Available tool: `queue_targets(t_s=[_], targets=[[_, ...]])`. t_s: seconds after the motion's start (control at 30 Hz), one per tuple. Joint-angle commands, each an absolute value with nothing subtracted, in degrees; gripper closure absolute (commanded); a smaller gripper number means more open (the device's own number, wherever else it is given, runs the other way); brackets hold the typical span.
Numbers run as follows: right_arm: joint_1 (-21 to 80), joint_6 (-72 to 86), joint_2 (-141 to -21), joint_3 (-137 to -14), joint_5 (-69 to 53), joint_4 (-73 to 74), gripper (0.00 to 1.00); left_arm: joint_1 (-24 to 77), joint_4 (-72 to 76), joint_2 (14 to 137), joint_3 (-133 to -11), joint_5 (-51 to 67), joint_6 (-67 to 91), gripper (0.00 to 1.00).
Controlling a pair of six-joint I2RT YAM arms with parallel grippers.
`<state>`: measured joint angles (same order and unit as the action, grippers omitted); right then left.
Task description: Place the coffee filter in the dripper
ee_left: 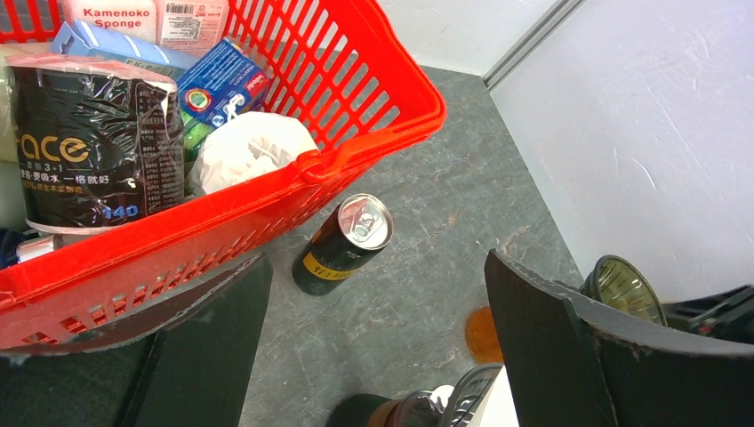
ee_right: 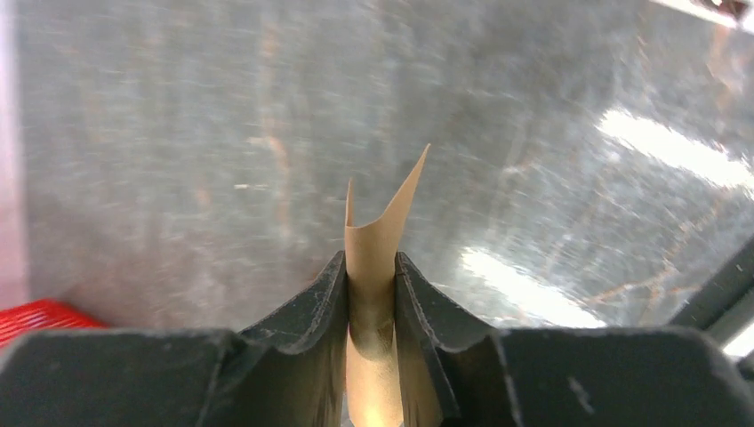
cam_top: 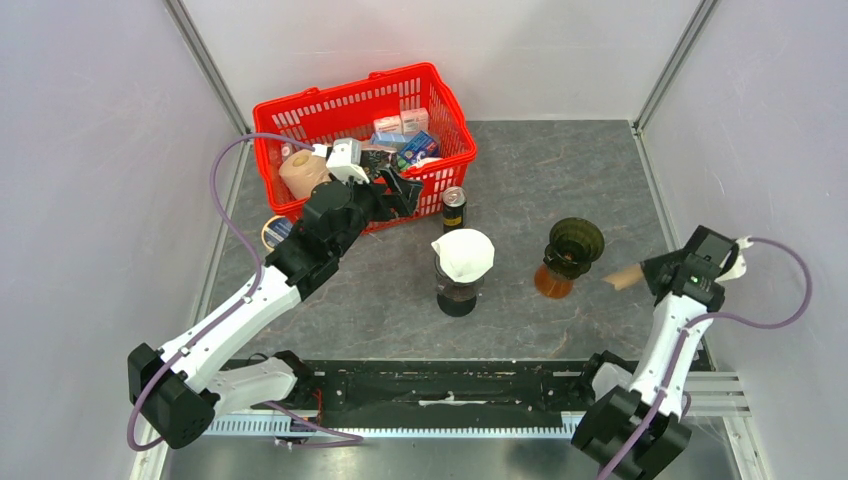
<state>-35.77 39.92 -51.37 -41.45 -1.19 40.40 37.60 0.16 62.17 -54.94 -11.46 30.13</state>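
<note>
My right gripper [cam_top: 648, 272] is shut on a folded brown paper coffee filter [cam_top: 624, 278], held at the table's right side, just right of the dark ribbed dripper [cam_top: 574, 242]. The dripper stands on an amber base [cam_top: 552, 284]. In the right wrist view the filter [ee_right: 374, 238] sticks up between the closed fingers of the gripper [ee_right: 371, 267]. My left gripper [cam_top: 400, 190] is open and empty beside the red basket, above a black can [ee_left: 342, 245]. The dripper's rim [ee_left: 622, 286] shows at the right of the left wrist view.
A red basket [cam_top: 440, 95] full of groceries stands at the back left. The black can [cam_top: 454, 208] stands by its front corner. A dark glass server with a white filter on top [cam_top: 462, 256] stands mid-table. Grey walls close in both sides.
</note>
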Motion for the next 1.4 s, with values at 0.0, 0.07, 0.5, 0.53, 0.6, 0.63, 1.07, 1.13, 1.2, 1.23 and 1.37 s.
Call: queue_targets(t_s=[0.0, 0.07, 0.5, 0.53, 0.6, 0.63, 1.07, 1.13, 1.2, 1.23, 1.37], targets=[[-35.80, 37.15, -48.51, -51.18, -9.64, 42.51, 0.71, 37.35, 2.87, 61.05, -54.99, -10.20, 28.75, 0.04], [-35.86, 36.41, -48.56, -54.81, -13.97, 42.72, 0.71, 37.35, 2.99, 61.00, -55.11, -9.33, 28.36, 0.04], [-12.61, 30.45, -52.07, -68.91, -26.46, 36.99, 0.70, 37.36, 4.74, 65.21, -58.66, 15.39, 25.09, 0.04], [-8.94, 29.60, -52.92, -69.29, -27.25, 36.16, 0.70, 37.35, 4.91, 65.71, -59.07, 17.35, 25.17, 0.04], [-3.21, 27.54, -54.96, -70.18, -28.77, 34.38, 0.70, 37.35, 5.28, 66.49, -59.70, 21.49, 25.80, 0.04], [-0.63, 26.82, -55.85, -70.46, -28.91, 33.30, 0.70, 37.40, 5.55, 66.85, -59.98, 23.14, 26.12, 0.04], [21.30, 21.18, -61.63, -72.33, -39.45, 21.43, 0.69, 37.49, 12.30, 71.80, -62.32, 37.96, 33.06, 0.18], [22.74, 20.64, -61.55, -72.43, -39.51, 21.66, 0.68, 37.52, 12.34, 72.56, -62.81, 39.79, 33.09, 0.23], [23.48, 20.21, -61.57, -72.66, -39.64, 22.27, 0.68, 37.53, 12.55, 73.37, -63.19, 41.51, 33.22, 0.29], [23.76, 19.98, -61.44, -72.80, -39.55, 22.66, 0.68, 37.53, 12.88, 73.57, -63.28, 42.55, 33.29, 0.32], [24.35, 19.67, -61.48, -73.23, -39.39, 23.33, 0.67, 37.53, 14.66, 73.98, -63.10, 45.02, 33.94, 0.41]])
